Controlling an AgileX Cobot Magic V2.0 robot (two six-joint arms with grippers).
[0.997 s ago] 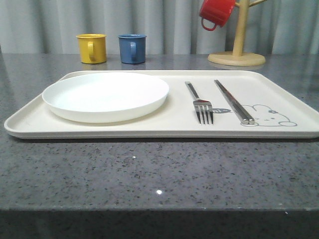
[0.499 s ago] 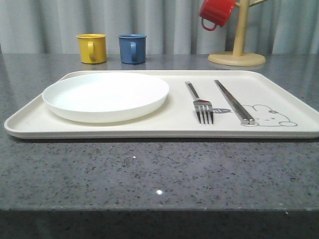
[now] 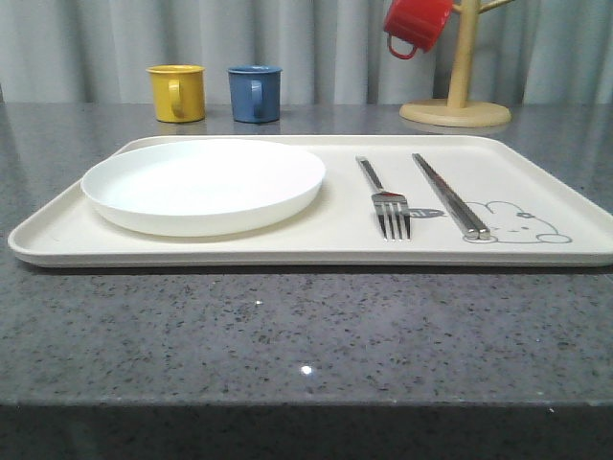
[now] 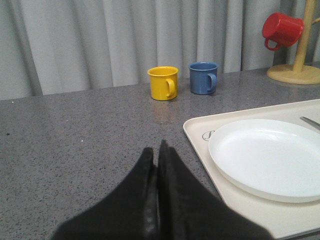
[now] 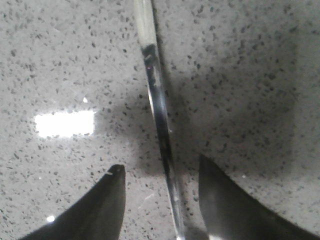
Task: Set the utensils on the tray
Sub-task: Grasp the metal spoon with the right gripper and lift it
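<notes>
The cream tray [image 3: 335, 235] lies across the grey counter. On its right half rest a silver fork [image 3: 388, 201] and a pair of chopsticks [image 3: 448, 195], side by side next to the rabbit drawing. A slim shiny utensil handle [image 5: 156, 100] lies flat on the speckled counter, both ends out of view. My right gripper [image 5: 160, 164] is open, one finger on each side of that handle, close above the counter. My left gripper [image 4: 156, 150] is shut and empty, over bare counter just left of the tray's [image 4: 200, 135] corner.
A round white plate [image 3: 203, 182] fills the tray's left half. Yellow [image 3: 176, 93] and blue [image 3: 254, 93] mugs stand behind the tray. A red mug [image 3: 415, 24] hangs on a wooden stand [image 3: 458, 86] at the back right. A curtain closes off the back.
</notes>
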